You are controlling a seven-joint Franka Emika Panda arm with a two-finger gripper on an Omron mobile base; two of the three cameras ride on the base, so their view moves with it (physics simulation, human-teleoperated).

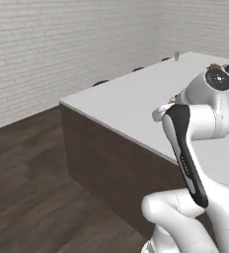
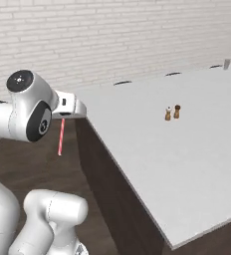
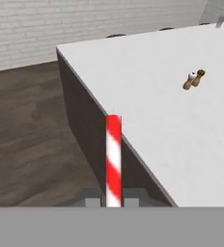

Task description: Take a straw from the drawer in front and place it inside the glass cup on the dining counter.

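No brand, label or readable writing shows on anything here except the robot arm's black panel.

The end effector (image 3: pixel 113 202) is clamped on the thin red-and-white striped drinking straw (image 3: pixel 113 159). In the hand view the straw rises from between the finger tips toward twelve o'clock, its far end lying over the desk's long edge. In the right base view the straw (image 2: pixel 61 137) hangs down from the white hand, out past the corner of the desk, over the dark wooden floor (image 2: pixel 18 149).

The large white-topped desk with a dark brown wooden base (image 2: pixel 152 149) stretches away toward one o'clock in the right base view. Its far left corner sits just beside the hand, and its long edge runs down toward five o'clock. The small clear glass tumbler (image 2: pixel 226 64) stands at the far end, near the edge, well apart from the straw; in the left base view it (image 1: pixel 176 56) is tiny, at one o'clock. Two small brown shakers (image 2: pixel 172 112) stand together mid-top, with bare white surface all round them. Wide floor lies open along the desk's side, up to the white brick wall (image 1: pixel 62 44).
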